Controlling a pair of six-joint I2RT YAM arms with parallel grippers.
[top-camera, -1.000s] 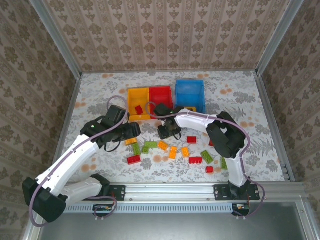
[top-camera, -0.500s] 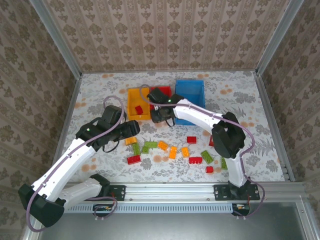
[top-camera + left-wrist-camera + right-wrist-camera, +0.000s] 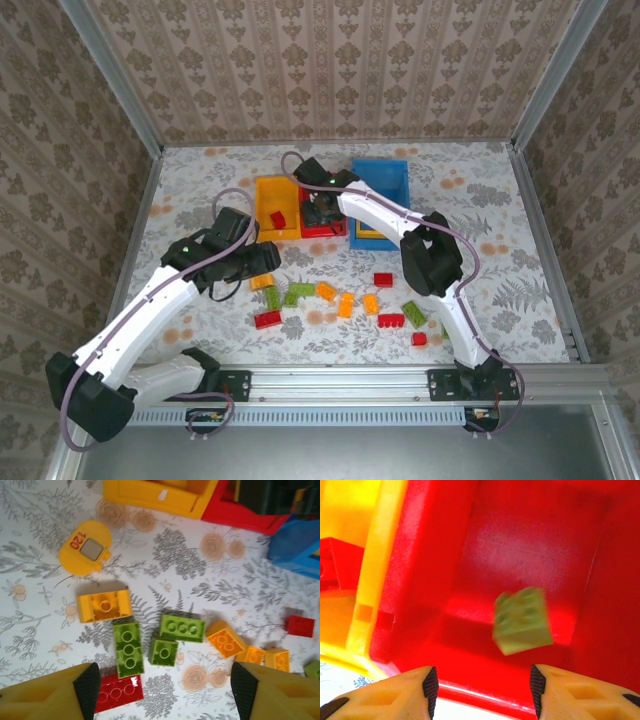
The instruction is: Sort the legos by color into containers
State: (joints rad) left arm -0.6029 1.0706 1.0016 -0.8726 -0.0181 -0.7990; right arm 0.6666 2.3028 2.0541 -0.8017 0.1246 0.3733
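Brick of green studded plastic [image 3: 522, 621] shows blurred inside the red plastic bin [image 3: 535, 540] under my parted right fingers [image 3: 429, 690]; left fingers [image 3: 89, 690] parted too.

Bright, even, diffuse light; soft short shadows beside the yellow brick [image 3: 104, 606] on the bench [image 3: 165, 550]. Right wrist view: green brick [image 3: 522, 621] motion-blurred; pale glare on red bin [image 3: 530, 545] floor.

Floral table [image 3: 480, 200]: yellow bin [image 3: 262, 205], red bin [image 3: 445, 555], blue bin [image 3: 380, 178] at back; loose legos [image 3: 346, 304] nearer.
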